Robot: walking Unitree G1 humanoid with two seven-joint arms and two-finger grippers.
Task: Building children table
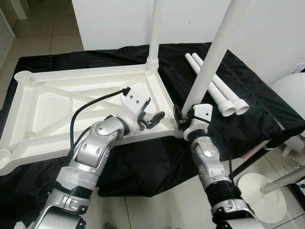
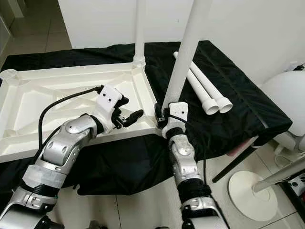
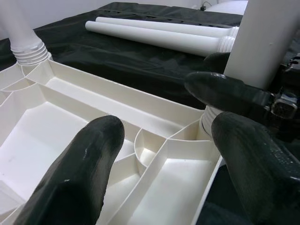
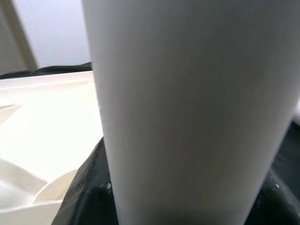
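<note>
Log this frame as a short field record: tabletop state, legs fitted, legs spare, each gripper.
tabletop: white tabletop lies underside up on a black cloth
legs fitted: far leg stands in its corner socket; near leg stands at the near corner, tilted
legs spare: two loose legs lie side by side on the cloth
left gripper: open, above the tabletop's edge, holding nothing
right gripper: shut on the near leg's base
</note>
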